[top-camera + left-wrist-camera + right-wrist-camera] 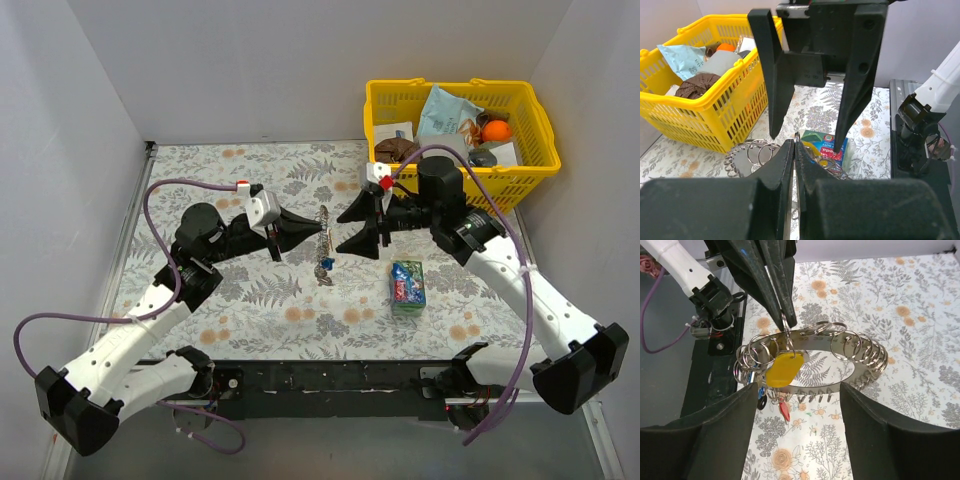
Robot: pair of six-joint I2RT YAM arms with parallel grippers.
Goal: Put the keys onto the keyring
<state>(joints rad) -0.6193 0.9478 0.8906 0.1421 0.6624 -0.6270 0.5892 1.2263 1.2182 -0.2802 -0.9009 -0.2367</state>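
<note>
Risks first; the counter [200, 165] carries a busy floral print that could hide a dropped key; the basket [372, 120] sits at the far right corner just behind the right arm, so a wide swing of that arm could nudge it; the left hand [312, 231] is clamped tight, its tips pinching the top edge of the keyring [865, 357], which appears lifted off the counter near its middle; the pinch is narrow on thin smooth metal, so I judge a slip or twist in the grip the main hazard; the right hand [347, 232] faces it, fingers spread wide with nothing between them; if it closes off-line it may seize the band or a bunch of small rings rather than one key, or knock the keyring out of the pinch; the packet [407, 283] lies on the counter just right of the work, apart from both hands, low risk; the keys [784, 369] hang loose from small rings at one end of the keyring and could swing, spoiling any aim at them. Materials; counter: flat, matte printed sheet; basket: rigid yellow plastic lattice, rectangular; hands: matte black, tapering wedge fingers; keyring: shiny silver band curved into an open oval, strung all round with thin wire rings; packet: glossy blue-green wrapper, small block; keys: one broad yellow plastic head, a red and a dark blue one below it, blades too small to make out.
</note>
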